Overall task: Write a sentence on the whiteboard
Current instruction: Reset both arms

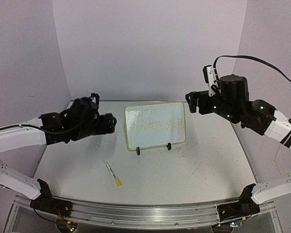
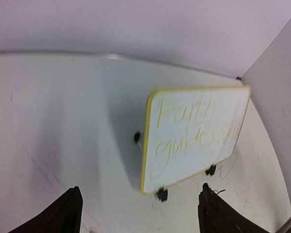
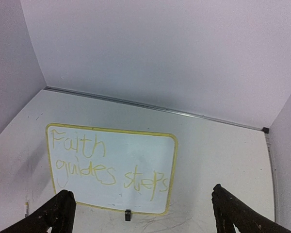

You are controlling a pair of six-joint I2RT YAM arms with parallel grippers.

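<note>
Both grippers wide apart and holding nothing, the whiteboard standing between them.

Nearest, a marker (image 1: 113,175) with a yellow end lies flat on the table (image 1: 203,165), left of centre, well apart from both arms. Farther back, mid-table, the whiteboard (image 1: 155,125) stands on its black feet, yellow-rimmed, reading "Faith guides steps". The left gripper (image 1: 111,124) hovers just beside its left edge, the right gripper (image 1: 191,101) near its upper right corner, neither touching. The table runs on behind the board to the far wall (image 1: 150,48).

yellow-rimmed whiteboard (image 1: 155,125), upright mid-table, yellow writing
</note>
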